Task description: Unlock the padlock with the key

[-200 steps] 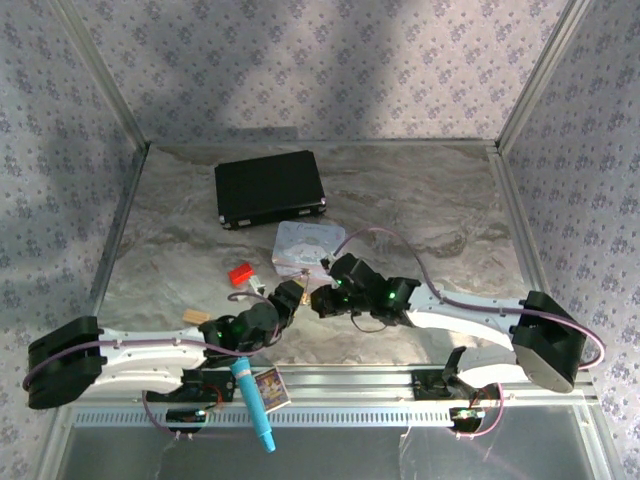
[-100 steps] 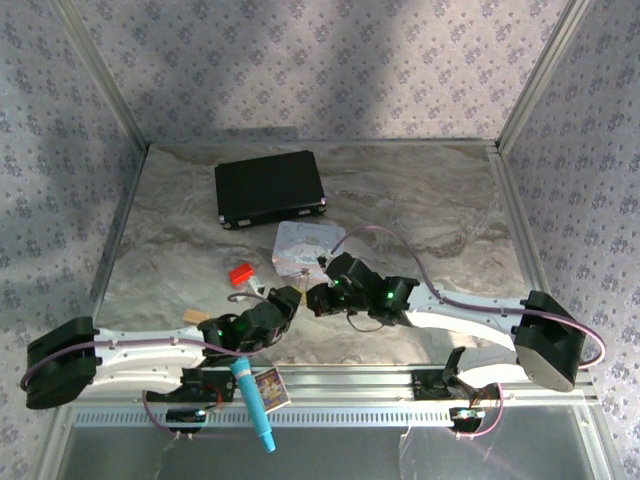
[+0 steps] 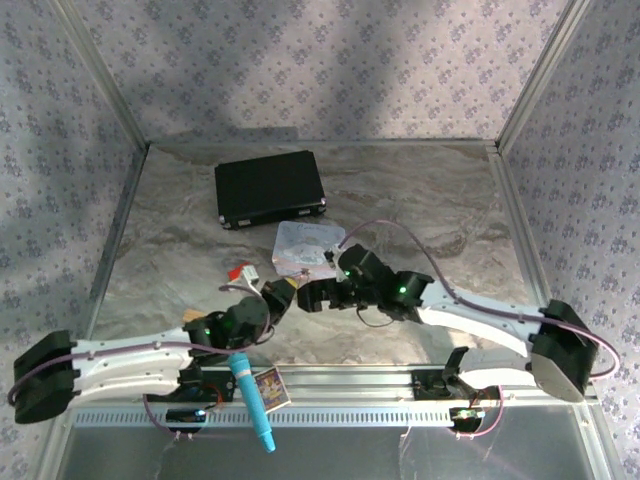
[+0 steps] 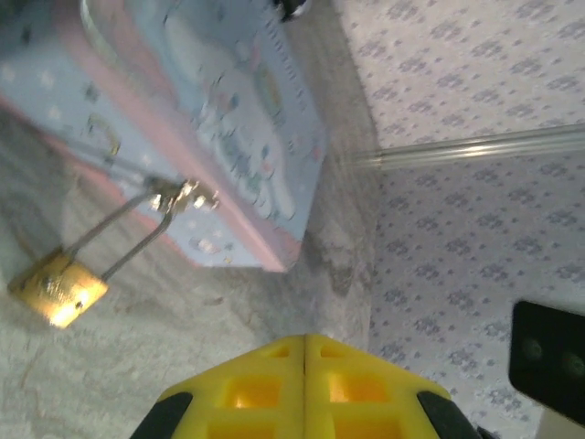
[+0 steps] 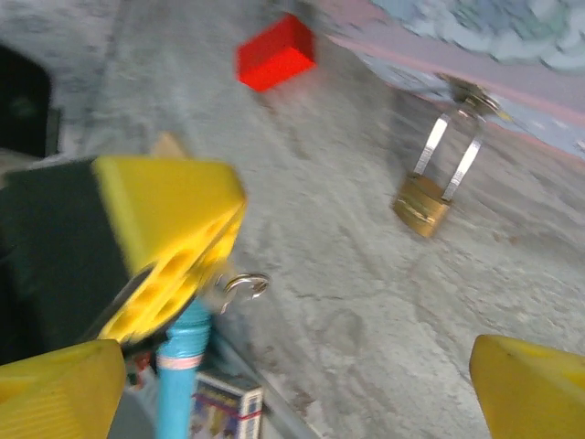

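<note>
Over the last second both arms have risen a little at the near side of the pastel tin (image 3: 305, 245). The left arm has swung its rear link out and low. The right arm has barely moved across, so the right pincer (image 3: 308, 297) still sits just beside the left pincer (image 3: 283, 293), as it did before.

The left pincer is pressed together. In the right wrist view the key (image 5: 239, 285) pokes from its tip as a small silvery loop, so it seems pinched there. The right pincer is spread wide, holding nothing, and faces that key. I judge this a set-up for a handover or regrip of the key.

The padlock (image 4: 59, 291) is not yet touched. It lies on the table (image 3: 430, 210) just before the tin's near wall, its shackle threaded through the tin's clasp (image 4: 183, 197).

Counted, nearest first:
- Well short of the tin: one blue pen (image 3: 255, 405), one card box (image 3: 271, 386) and one wooden block (image 3: 195, 316).
- Close before the tin: two pincers, one key and one padlock.
- Left of the tin: one red block (image 3: 240, 272).
- The one tin itself.
- Beyond the tin: one black case (image 3: 270, 188).
</note>
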Controlling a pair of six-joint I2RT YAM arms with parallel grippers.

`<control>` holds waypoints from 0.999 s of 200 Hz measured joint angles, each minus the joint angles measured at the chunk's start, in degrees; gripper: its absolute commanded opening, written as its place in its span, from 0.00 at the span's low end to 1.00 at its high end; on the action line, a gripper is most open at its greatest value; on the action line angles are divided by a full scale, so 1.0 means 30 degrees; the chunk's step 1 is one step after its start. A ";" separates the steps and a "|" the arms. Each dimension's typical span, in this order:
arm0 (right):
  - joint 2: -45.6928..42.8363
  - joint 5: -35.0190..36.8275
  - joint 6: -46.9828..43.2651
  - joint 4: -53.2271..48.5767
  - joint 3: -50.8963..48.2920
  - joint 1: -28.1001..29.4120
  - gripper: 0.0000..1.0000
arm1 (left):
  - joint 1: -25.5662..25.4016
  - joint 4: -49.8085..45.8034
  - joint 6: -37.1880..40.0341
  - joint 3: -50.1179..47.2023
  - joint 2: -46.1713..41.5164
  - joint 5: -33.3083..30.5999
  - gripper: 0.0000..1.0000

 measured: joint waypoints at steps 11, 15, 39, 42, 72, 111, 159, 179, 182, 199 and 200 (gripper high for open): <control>-0.0860 -0.0699 -0.0495 0.0051 0.0066 -0.0255 0.94 | 0.1268 -0.0546 0.1865 0.0058 -0.1166 0.1195 0.00; -0.1129 -0.0954 -0.0641 0.0153 0.0073 -0.0350 0.90 | 0.1770 -0.0714 0.2499 0.0095 -0.1596 0.1770 0.00; -0.1705 -0.3264 -0.0619 0.2499 -0.0350 -0.1275 0.79 | 0.4539 -0.1399 0.6178 0.0306 -0.3621 0.5574 0.00; -0.1705 -0.3541 -0.0597 0.2871 -0.0481 -0.1392 0.78 | 0.4809 -0.1384 0.6484 0.0321 -0.3781 0.6040 0.00; -0.1049 -0.5931 0.0131 0.6921 -0.2025 -0.2098 0.71 | 0.6674 -0.1049 0.8845 0.0328 -0.4663 1.0739 0.00; -0.0291 -0.7417 0.0510 0.9435 -0.2135 -0.2076 0.55 | 0.6776 0.0539 0.9741 0.0321 -0.4131 1.4287 0.00; 0.0539 -0.8182 0.1049 1.1373 -0.2200 -0.1909 0.34 | 0.6776 0.2506 0.9653 0.0321 -0.4000 1.5314 0.00; 0.0721 -0.8335 0.1545 1.2488 -0.2543 -0.1916 0.24 | 0.6776 0.2914 0.9588 0.0321 -0.4000 1.5431 0.00; 0.0736 -0.8386 0.1632 1.2655 -0.2601 -0.1923 0.22 | 0.6776 0.2929 0.9588 0.0321 -0.4000 1.5453 0.00; 0.0867 -0.8633 0.2018 1.3639 -0.2783 -0.1909 0.16 | 0.6798 0.2965 0.9588 0.0299 -0.3993 1.5460 0.00; 0.0867 -0.8648 0.2047 1.3661 -0.2790 -0.1916 0.16 | 0.6798 0.2965 0.9588 0.0299 -0.3993 1.5460 0.00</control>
